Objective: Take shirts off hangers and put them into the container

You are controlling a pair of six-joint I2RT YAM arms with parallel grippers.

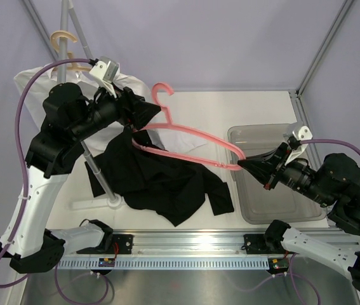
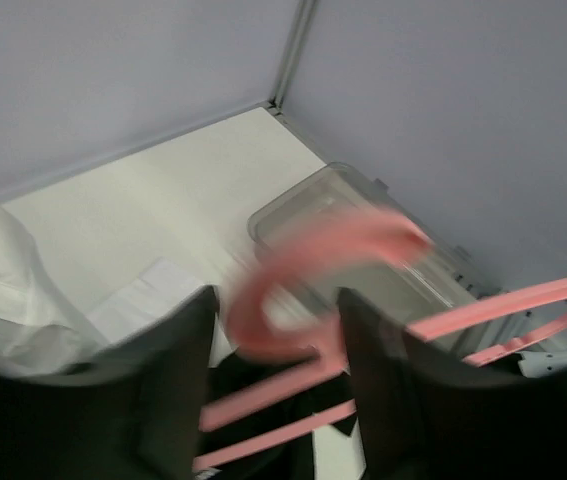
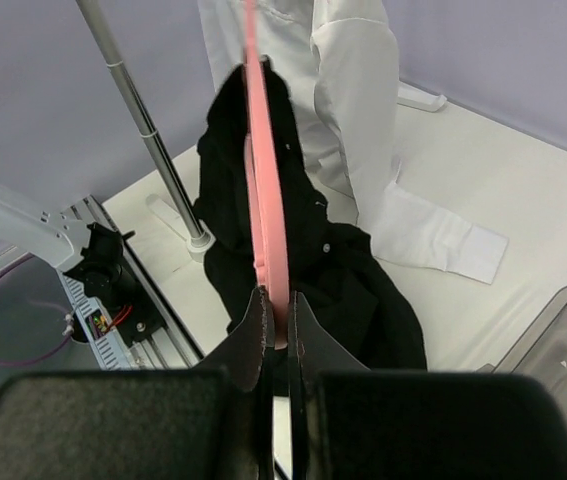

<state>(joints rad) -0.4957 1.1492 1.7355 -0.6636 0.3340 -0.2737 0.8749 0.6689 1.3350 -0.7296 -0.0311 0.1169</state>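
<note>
Right gripper (image 3: 275,300) clamped on one end of the pink hanger (image 1: 186,133). Left gripper (image 2: 275,300) stands with its fingers apart around the blurred hook. The black shirt (image 1: 160,178) trails from the hanger onto the table (image 1: 230,108), beside the container (image 1: 281,203).

Grey rack pole (image 3: 143,120) on its white foot (image 1: 94,204) — plain white table (image 1: 249,108)

left wrist view: pink hanger (image 2: 308,265) hook smeared by motion blur, outline unsure; left hand (image 2: 278,300) dark, soft, fingers cut by bottom edge; white shirt (image 2: 3,300) cut by left edge; container (image 2: 308,185) partly behind hook

top view: white shirt mostly behind left arm (image 1: 72,121); tan hanger (image 1: 62,41) lower part hidden; pink hanger's left end lost between hand and black shirt (image 1: 160,184); right arm (image 1: 345,184) cut by right edge

right wrist view: hanger edge-on, top cut off; only container corner in frame
</note>
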